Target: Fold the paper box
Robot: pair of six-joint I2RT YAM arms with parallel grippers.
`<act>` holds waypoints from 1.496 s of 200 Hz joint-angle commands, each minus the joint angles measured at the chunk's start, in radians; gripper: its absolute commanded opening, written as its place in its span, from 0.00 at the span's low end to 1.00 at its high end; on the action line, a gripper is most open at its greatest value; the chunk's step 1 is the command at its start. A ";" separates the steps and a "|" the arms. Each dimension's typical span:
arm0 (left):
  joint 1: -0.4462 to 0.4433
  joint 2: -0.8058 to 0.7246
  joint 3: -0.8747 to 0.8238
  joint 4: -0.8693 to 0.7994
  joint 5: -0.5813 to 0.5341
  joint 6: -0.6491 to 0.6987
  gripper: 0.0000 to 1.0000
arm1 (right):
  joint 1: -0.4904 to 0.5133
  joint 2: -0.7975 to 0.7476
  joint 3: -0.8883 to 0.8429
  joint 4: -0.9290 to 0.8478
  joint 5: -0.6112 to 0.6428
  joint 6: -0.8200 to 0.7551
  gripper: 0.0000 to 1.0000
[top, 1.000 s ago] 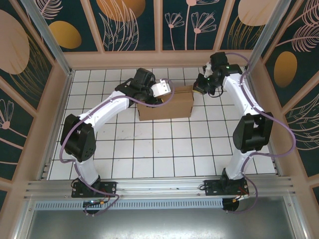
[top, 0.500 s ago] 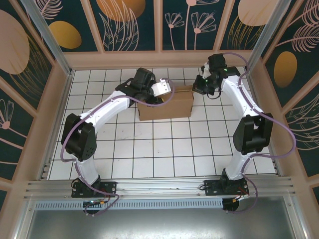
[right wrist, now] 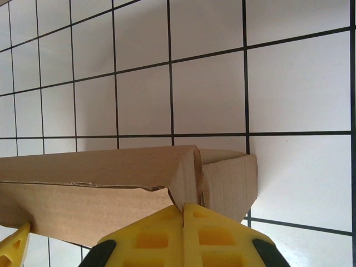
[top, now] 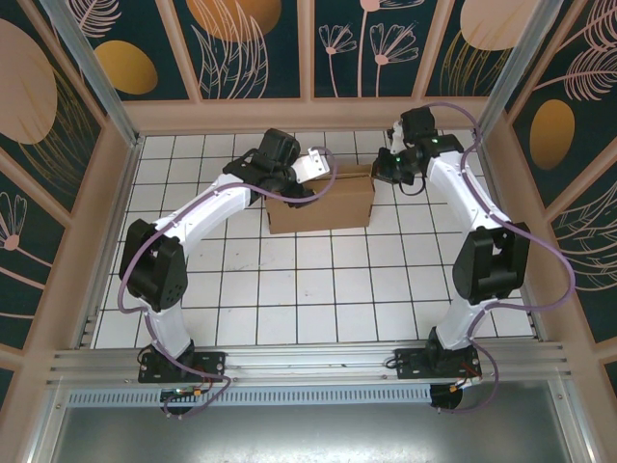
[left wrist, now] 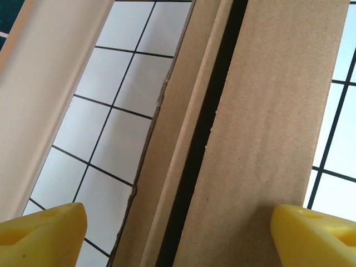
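Left fingers [left wrist: 41, 233] open, wide apart, straddling the top seam of the paper box [left wrist: 261, 139], with the left one clear of the cardboard. Right fingers [right wrist: 161, 239] closed together, tips right at the box's end flap, lower centre of the right wrist view. Box stands as a carton on the white tiled surface [top: 289, 289], upper middle of the top view, between both wrists.
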 commanded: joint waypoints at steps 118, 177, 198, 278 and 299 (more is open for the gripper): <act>-0.002 -0.206 -0.165 0.132 -0.005 -0.356 0.99 | 0.011 -0.010 -0.047 0.001 0.053 -0.011 0.00; 0.003 -0.279 -0.228 0.073 -0.147 -0.443 0.99 | 0.017 -0.015 -0.054 0.004 0.050 -0.019 0.00; 0.050 -0.286 -0.226 0.022 -0.178 -0.489 0.93 | 0.018 -0.017 -0.060 0.006 0.048 -0.022 0.00; 0.276 -0.228 -0.073 -0.214 -0.034 -0.443 0.66 | 0.019 -0.013 -0.048 -0.005 0.019 -0.045 0.00; 0.300 -0.185 -0.035 -0.243 0.046 -0.404 0.57 | 0.019 0.005 -0.027 -0.021 0.013 -0.055 0.00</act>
